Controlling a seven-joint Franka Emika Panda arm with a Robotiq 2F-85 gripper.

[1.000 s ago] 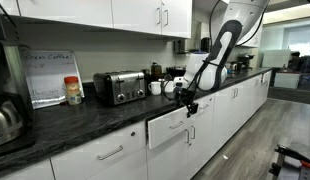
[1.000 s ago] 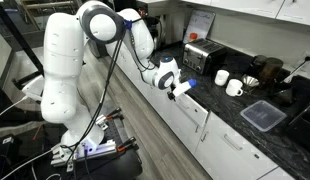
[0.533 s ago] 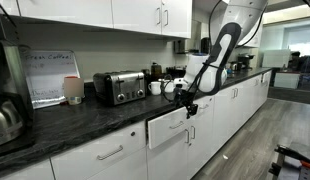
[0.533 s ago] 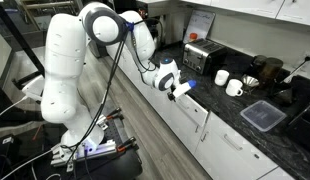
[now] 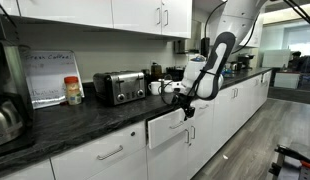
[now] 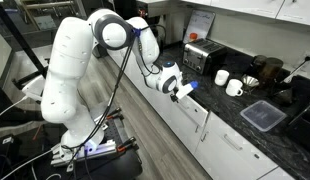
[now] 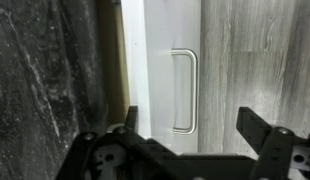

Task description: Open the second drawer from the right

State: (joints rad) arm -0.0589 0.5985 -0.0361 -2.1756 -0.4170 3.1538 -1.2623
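The second drawer from the right (image 5: 171, 128) has a glossy white front and a horizontal silver bar handle, and it stands pulled a little way out of the cabinet row. It also shows in an exterior view (image 6: 192, 109). In the wrist view the drawer front (image 7: 160, 60) fills the middle, with the handle (image 7: 183, 90) and a pale wood strip of its inner box (image 7: 115, 60). My gripper (image 7: 193, 125) is open, and the handle lies between the spread fingers without being gripped. The gripper hovers just at the drawer's front in both exterior views (image 5: 191, 104) (image 6: 181, 91).
The dark marbled countertop (image 5: 90, 115) carries a toaster (image 5: 119, 87), a jar (image 5: 73, 91), mugs (image 6: 227, 82) and a grey tray (image 6: 263, 116). White cabinet doors (image 5: 230, 110) continue along the row. Grey wood floor (image 6: 125, 110) lies in front, with the robot base and cables (image 6: 95, 150).
The arm's elbow and upper links have swung slightly. The gripper stays by the drawer front, still open. The drawer has not visibly moved.
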